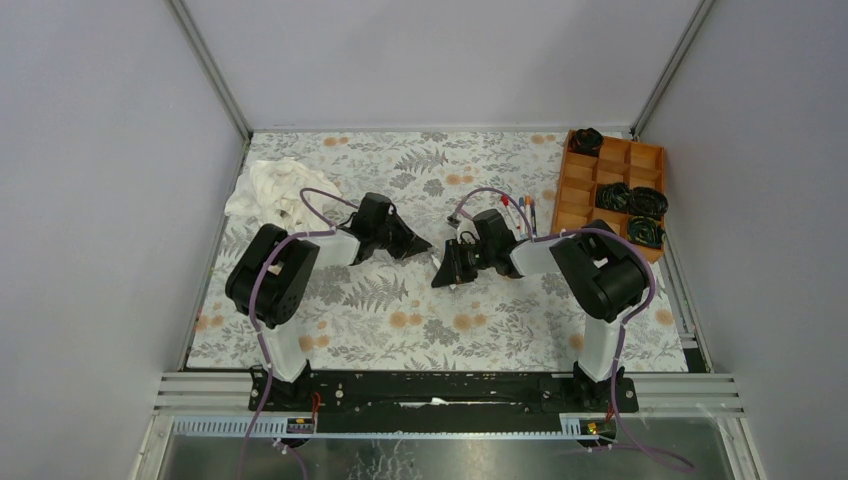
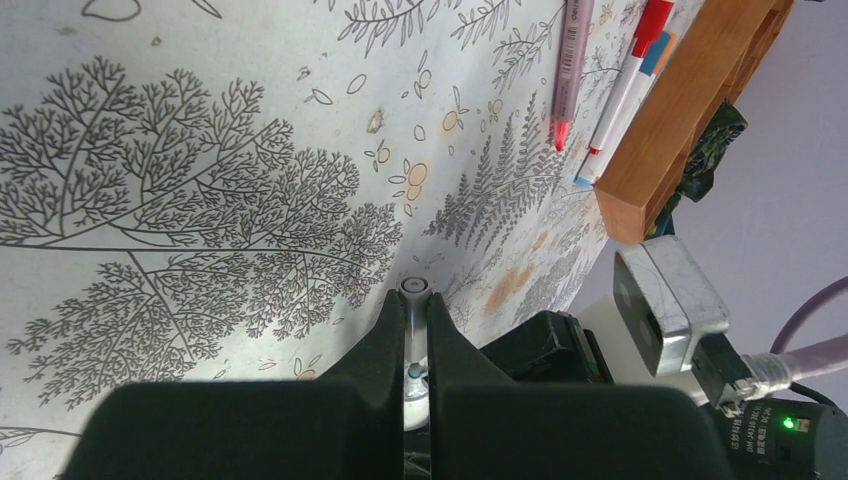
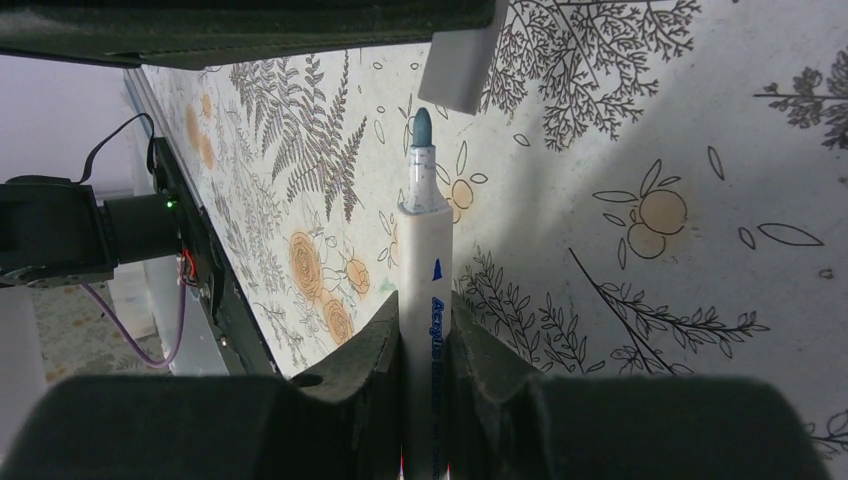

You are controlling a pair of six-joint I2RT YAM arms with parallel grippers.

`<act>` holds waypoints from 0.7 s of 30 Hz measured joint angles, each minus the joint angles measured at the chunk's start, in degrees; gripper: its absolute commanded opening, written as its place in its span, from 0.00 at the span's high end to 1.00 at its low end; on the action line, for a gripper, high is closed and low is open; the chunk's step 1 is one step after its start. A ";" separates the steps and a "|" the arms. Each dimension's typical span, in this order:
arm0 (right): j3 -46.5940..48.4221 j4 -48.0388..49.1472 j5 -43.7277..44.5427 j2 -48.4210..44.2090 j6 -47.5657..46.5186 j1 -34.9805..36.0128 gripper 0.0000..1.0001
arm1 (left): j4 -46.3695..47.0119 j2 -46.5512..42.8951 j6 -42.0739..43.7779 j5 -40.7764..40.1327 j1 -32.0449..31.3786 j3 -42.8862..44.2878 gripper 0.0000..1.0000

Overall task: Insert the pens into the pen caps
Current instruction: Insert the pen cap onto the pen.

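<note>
While over the mat [image 1: 400,330]: both arms hung well off its edges.
Left gripper [image 2: 415,302]: pinched a cap [image 2: 414,288].
Right gripper [image 3: 425,312]: clamped a pen [image 3: 425,240].

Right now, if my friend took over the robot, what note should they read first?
Left claw: shut on a small pale round-ended plastic piece, probably a cap.
Right claw: shut on a white-barrelled pen with a bare teal tip.
Both claws are close together over the flower-print cloth; pen and piece are not joined.
A thin pink pen and others lie beside the orange-brown wooden tray; I can't tell if they are capped.
Done: one pen and the likely cap are gripped.
Left: push that pen in, then check the others.
</note>
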 measured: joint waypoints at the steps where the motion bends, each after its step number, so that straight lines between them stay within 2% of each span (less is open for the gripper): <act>1: 0.07 -0.09 0.00 0.04 0.28 0.00 1.00 | 0.00 -0.09 -0.02 -0.11 0.02 0.00 1.00; 21: 0.15 -0.50 0.57 0.07 2.82 0.02 1.00 | 0.15 -1.09 -0.02 -0.52 0.37 -0.85 1.00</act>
